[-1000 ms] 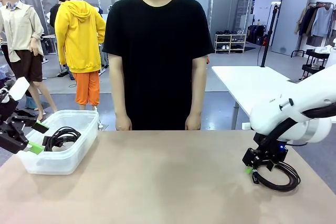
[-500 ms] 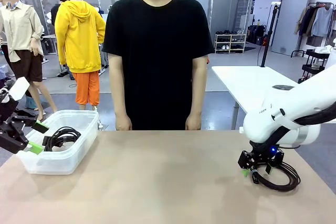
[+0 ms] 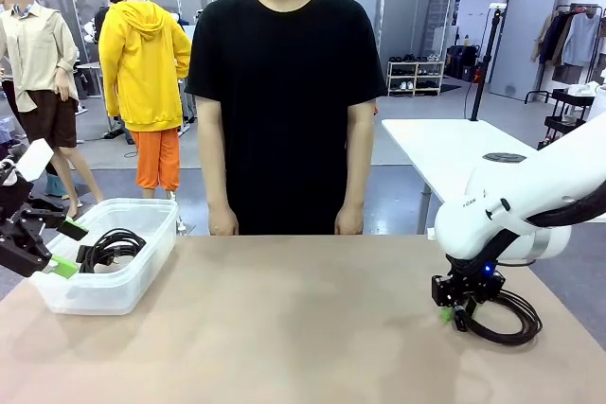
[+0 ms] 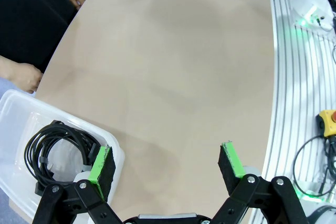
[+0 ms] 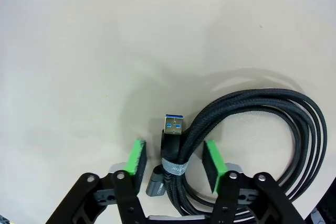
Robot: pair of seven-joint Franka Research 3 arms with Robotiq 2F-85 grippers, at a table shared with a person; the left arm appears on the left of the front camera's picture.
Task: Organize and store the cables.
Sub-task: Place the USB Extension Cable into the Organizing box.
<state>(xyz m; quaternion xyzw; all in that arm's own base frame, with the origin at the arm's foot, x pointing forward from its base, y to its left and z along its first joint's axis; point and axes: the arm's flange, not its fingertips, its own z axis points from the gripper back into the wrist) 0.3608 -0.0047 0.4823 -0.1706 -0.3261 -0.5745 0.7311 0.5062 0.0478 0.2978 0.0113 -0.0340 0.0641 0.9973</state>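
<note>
Starting at the left, the left gripper (image 3: pixel 59 245) hung at the near rim of the clear bin (image 3: pixel 142 267) with its jaws spread wide and nothing between them; one coiled cable (image 3: pixel 111 248) already lay inside the bin. The person stood at the far edge of the table (image 3: pixel 284 319), hands down, not touching anything. On the right, the right gripper (image 3: pixel 453 311) was down on the table, jaws closing on the second cable (image 5: pixel 252 129), not yet pinching the tied bundle just behind its USB plug (image 5: pixel 172 125). To do this step well, my guess is the lift should go straight up and slow, since the grip would sit on the tied neck and the loop would dangle and could swing or drag; then carry across and release well over the bin. The right wrist view showed the blue-tipped plug, the small tie and exactly which strands sat between the pads (image 5: pixel 212 164), all hidden under the arm in the front view. The left wrist view showed the stored coil from above and the person's hands at the table edge.
</note>
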